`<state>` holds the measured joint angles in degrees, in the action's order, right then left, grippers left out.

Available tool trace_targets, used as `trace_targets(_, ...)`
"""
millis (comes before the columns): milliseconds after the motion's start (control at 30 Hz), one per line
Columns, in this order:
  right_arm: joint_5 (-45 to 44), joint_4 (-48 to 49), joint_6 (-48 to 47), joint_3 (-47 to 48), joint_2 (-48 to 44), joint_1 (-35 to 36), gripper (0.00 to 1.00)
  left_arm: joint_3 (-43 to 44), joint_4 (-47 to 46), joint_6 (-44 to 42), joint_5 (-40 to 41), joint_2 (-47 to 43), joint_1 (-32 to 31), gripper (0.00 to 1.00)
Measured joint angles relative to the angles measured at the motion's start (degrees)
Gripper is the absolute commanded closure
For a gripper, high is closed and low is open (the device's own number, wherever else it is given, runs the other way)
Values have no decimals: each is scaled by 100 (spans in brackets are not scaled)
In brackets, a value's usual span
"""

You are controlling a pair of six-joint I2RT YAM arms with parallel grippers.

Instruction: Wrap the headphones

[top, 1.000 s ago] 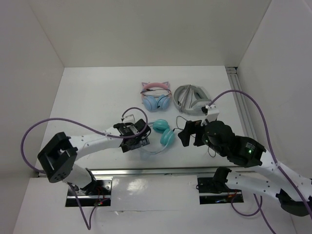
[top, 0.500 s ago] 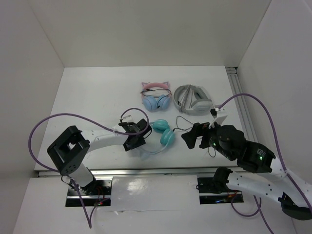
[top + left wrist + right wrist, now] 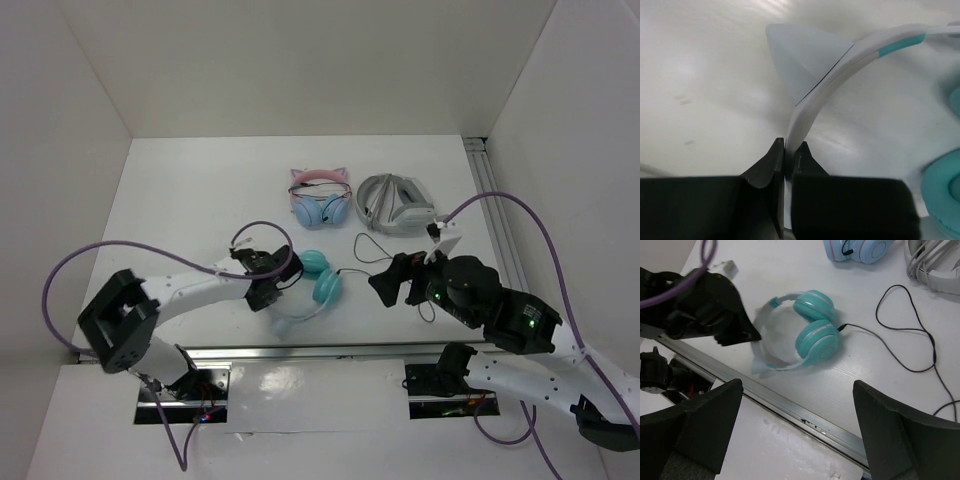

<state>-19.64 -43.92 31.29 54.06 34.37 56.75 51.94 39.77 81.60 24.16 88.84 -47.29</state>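
The headphones [image 3: 318, 276] lie near the table's front edge, their teal ear cups [image 3: 817, 337] side by side. The translucent white headband [image 3: 825, 85] curves toward the left arm, and one pointed cat ear [image 3: 800, 55] shows. My left gripper [image 3: 788, 150] is shut on the headband, which is pinched thin between the two black fingers. From the cup, the thin black cable [image 3: 910, 330] runs right in loose loops across the table. My right gripper [image 3: 797, 390] hovers open above the front edge, right of the headphones, holding nothing.
Pink-banded light-blue cat-ear headphones [image 3: 320, 200] and folded grey-white headphones [image 3: 395, 205] lie behind the teal pair. A metal rail [image 3: 330, 350] runs along the table's front edge. White walls close in the left, back and right sides.
The left gripper has shut on the headband, and the headphones have shifted a little to the left with it. The right gripper stayed open, barely moving.
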Motion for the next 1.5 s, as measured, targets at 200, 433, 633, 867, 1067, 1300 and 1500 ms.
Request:
trace_targets(200, 573, 990, -402, -732, -669, 0, 5, 470, 2455, -52, 942, -2387, -179, 100)
trace_targets(433, 1152, 2555, -1012, -1172, -942, 0, 9, 3246, 3517, -1537, 1670, -4256, 114, 100)
trace_targets(633, 1307, 3945, -1580, -1174, 446, 0, 9, 5084, 3934, -2999, 1504, -3932, 756, 100)
trace_targets(867, 2046, 5589, -2039, -1296, 1655, 74, 9, 6000, 4142, -3904, 820, -3241, 1084, 100)
trace_targets(1067, 2441, 6596, -2284, -1523, 1814, 667, 9, 6024, 4203, -4157, 426, -3204, 1231, 100)
trace_targets(1300, 1471, 7652, -2426, -1600, 2057, 763, 36, 6037, 4291, -4229, -28, -3257, 1239, 100)
trace_targets(1500, 824, 7947, -2546, -1626, 2841, 745, 61, 6498, 4336, -4245, -299, -3206, 1239, 100)
